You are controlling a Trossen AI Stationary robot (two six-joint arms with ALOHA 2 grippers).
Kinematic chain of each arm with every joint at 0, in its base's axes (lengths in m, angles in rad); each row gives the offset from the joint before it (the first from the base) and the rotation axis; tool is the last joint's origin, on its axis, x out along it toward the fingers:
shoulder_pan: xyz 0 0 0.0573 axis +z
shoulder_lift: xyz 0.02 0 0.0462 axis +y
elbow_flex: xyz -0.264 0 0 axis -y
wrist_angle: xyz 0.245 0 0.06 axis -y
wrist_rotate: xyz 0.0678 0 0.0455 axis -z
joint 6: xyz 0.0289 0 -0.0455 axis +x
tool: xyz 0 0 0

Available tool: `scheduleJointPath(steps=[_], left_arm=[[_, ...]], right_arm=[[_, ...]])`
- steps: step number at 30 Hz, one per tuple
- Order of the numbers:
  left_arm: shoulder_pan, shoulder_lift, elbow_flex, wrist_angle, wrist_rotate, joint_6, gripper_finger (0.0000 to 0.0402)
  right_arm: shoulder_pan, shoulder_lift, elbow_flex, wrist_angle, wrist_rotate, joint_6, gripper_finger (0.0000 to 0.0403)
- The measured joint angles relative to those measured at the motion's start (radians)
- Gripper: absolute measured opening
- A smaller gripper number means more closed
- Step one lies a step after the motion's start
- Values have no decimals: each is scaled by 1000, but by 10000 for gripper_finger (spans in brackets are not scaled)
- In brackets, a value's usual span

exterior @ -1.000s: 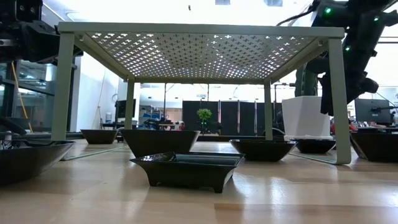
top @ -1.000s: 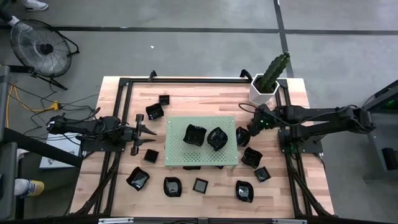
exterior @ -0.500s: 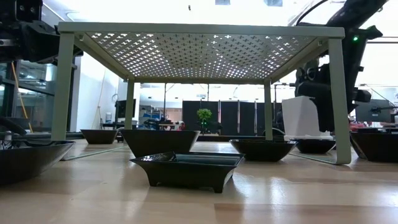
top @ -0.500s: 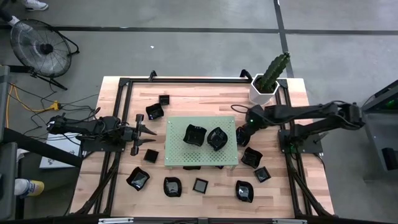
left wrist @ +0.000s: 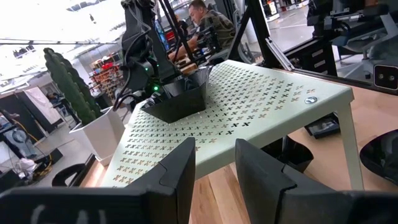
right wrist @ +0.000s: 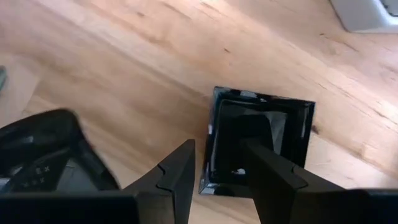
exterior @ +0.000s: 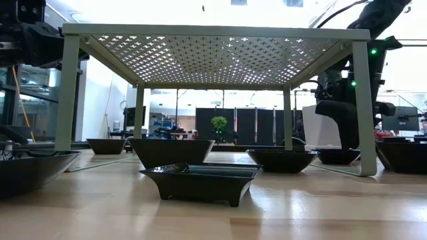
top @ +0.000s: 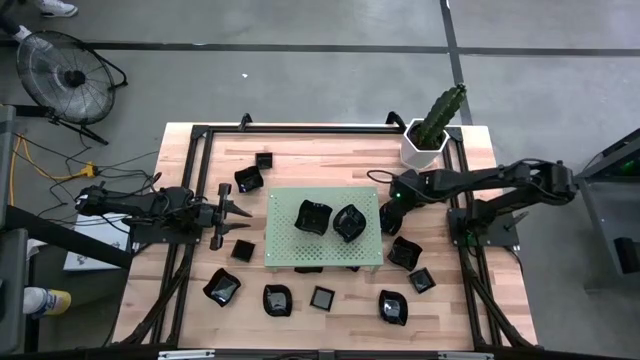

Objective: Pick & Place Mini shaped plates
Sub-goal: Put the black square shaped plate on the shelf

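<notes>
Glossy black mini shaped plates: two (top: 314, 216) (top: 348, 222) rest side by side on the green perforated board (top: 285, 250), the remainder scattered upright on the wooden table (top: 330, 150) around it, including a square dish (right wrist: 261, 140) beside the board's right edge.

This looks like a big robot lab or workshop, not a home. The wooden table (top: 300, 140) sits on a bare grey floor with dark lines across it. A black fan (top: 62, 78) stands on that floor, next to yellow cables (top: 45, 160) (they trail to the table's left side). Behind the table, the room goes far back, with bright ceiling lights, dark screens (exterior: 248, 126) and a person (left wrist: 208, 22) sitting at a desk.
</notes>
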Motion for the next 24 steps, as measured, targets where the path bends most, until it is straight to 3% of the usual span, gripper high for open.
scheduleJointPath(steps=[24], left_arm=[[0,0,0,0,0,0,111]], right_arm=[[-54,2,0,41,-48,-43,129]])
